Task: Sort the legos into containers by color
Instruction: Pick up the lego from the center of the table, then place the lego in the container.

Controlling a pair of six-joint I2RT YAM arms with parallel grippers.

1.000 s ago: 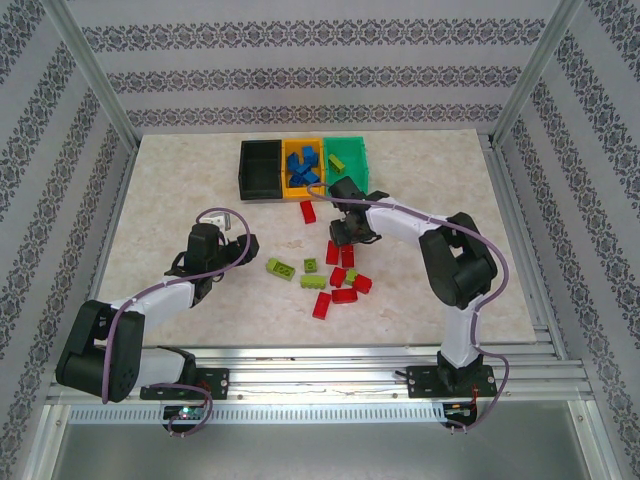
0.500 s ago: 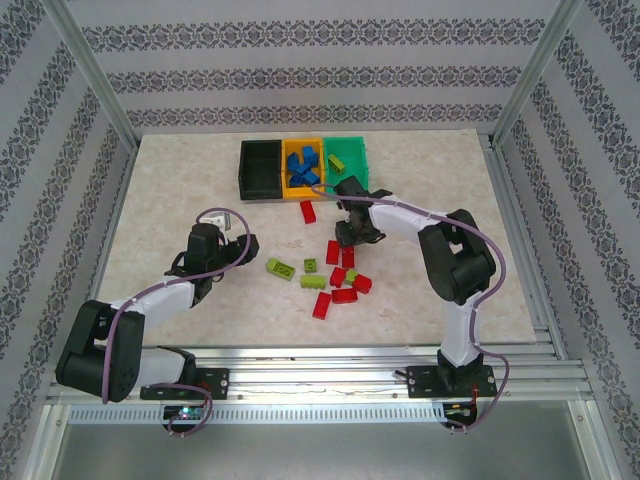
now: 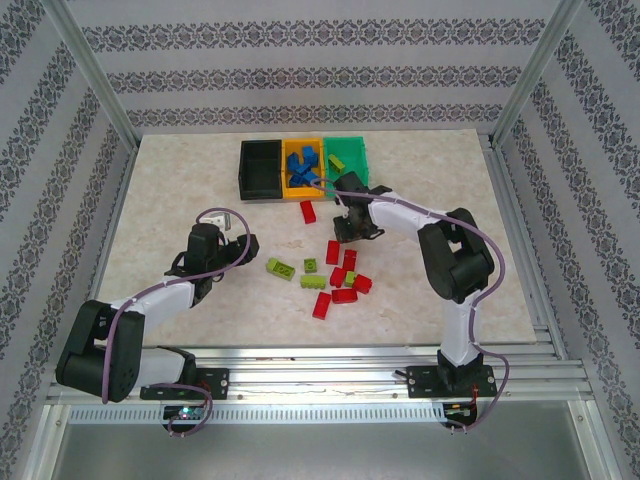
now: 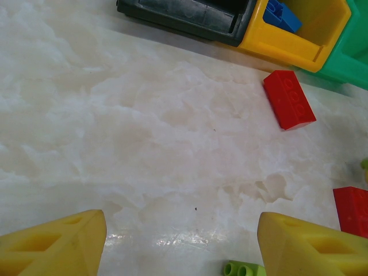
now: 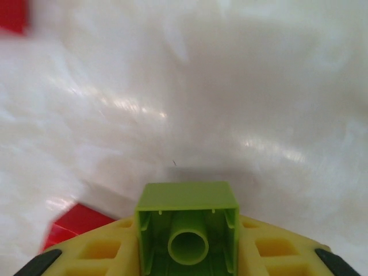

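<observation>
— Where does the right gripper (image 3: 351,224) stand?
— Clamped on a lime brick (image 5: 187,224), hollow underside towards the wrist camera. It seems down at the table (image 3: 180,190), though blur leaves doubt.
— Surroundings?
— Red bricks (image 3: 345,278) lie on its near side. The teal bin (image 3: 362,160) is just beyond, in a row with the yellow bin (image 3: 303,190) and the black bin (image 3: 258,172).
— And the left gripper (image 4: 181,247)?
— Jaws apart, empty, with one red brick (image 4: 288,99) ahead.

text: we read none | labels, brands, numbers, signs: we make out none legible in any view
</observation>
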